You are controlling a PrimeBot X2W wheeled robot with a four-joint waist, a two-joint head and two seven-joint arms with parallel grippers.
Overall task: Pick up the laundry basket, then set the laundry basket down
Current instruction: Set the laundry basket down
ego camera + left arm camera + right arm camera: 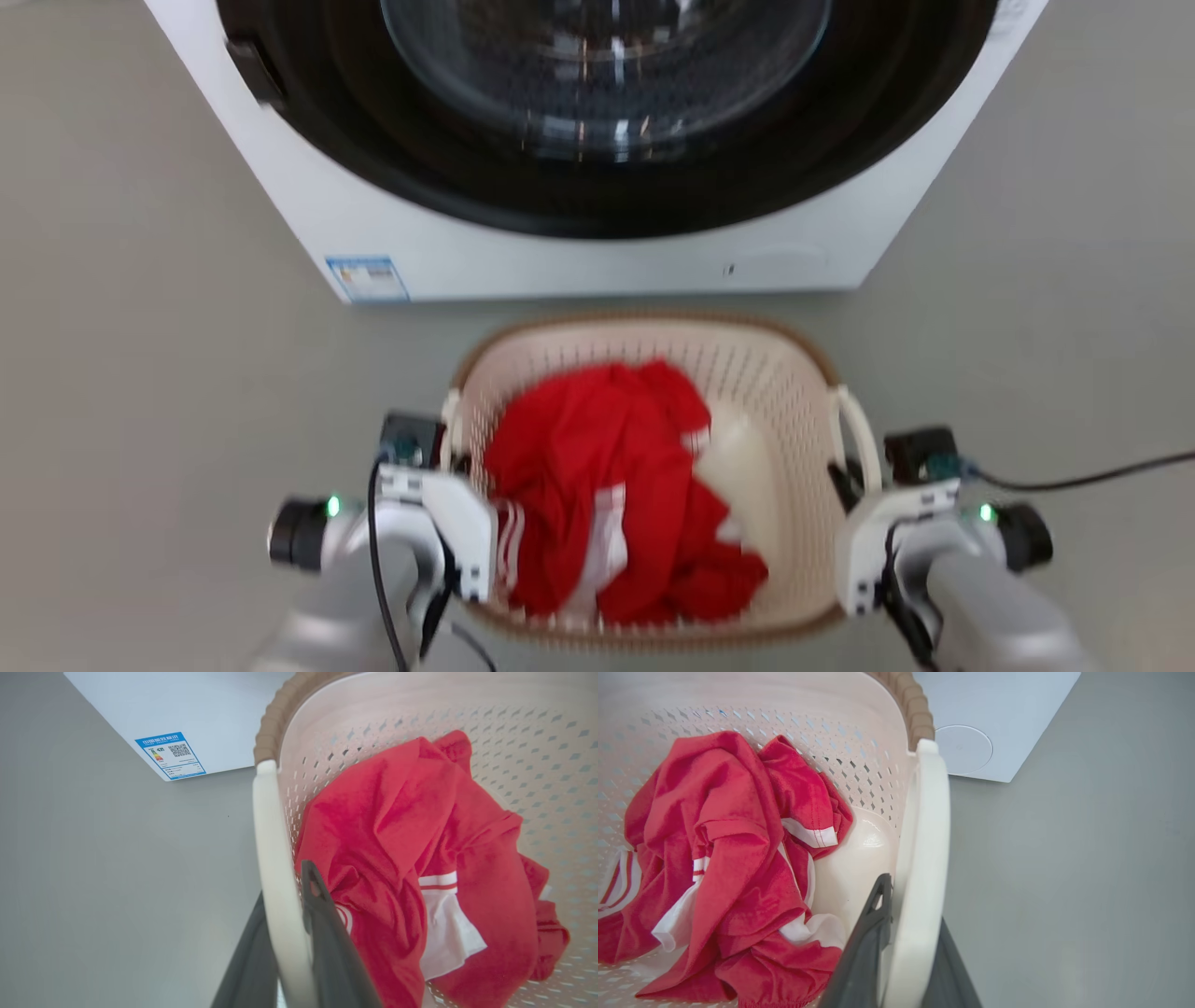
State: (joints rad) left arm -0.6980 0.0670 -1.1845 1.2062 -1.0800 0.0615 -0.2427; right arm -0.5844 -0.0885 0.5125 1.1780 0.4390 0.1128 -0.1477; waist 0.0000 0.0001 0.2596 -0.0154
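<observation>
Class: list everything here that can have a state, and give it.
Cream perforated plastic laundry basket, brown woven-look rim: loaded, held by both handles.
Red-and-white fabric garment: crumpled inside the basket.
White front-loading washing machine: round glass door looks shut.
Left gripper: shut on left white loop handle.
Right gripper: shut on right white loop handle.

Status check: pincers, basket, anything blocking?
Left pincer shut on laundry basket left handle; right pincer shut on right handle. Red garment inside. Washing machine just ahead.

grey floor (pixel 140 392); white washing machine (pixel 597 257) on it, laundry basket (pixel 766 373) close by.
</observation>
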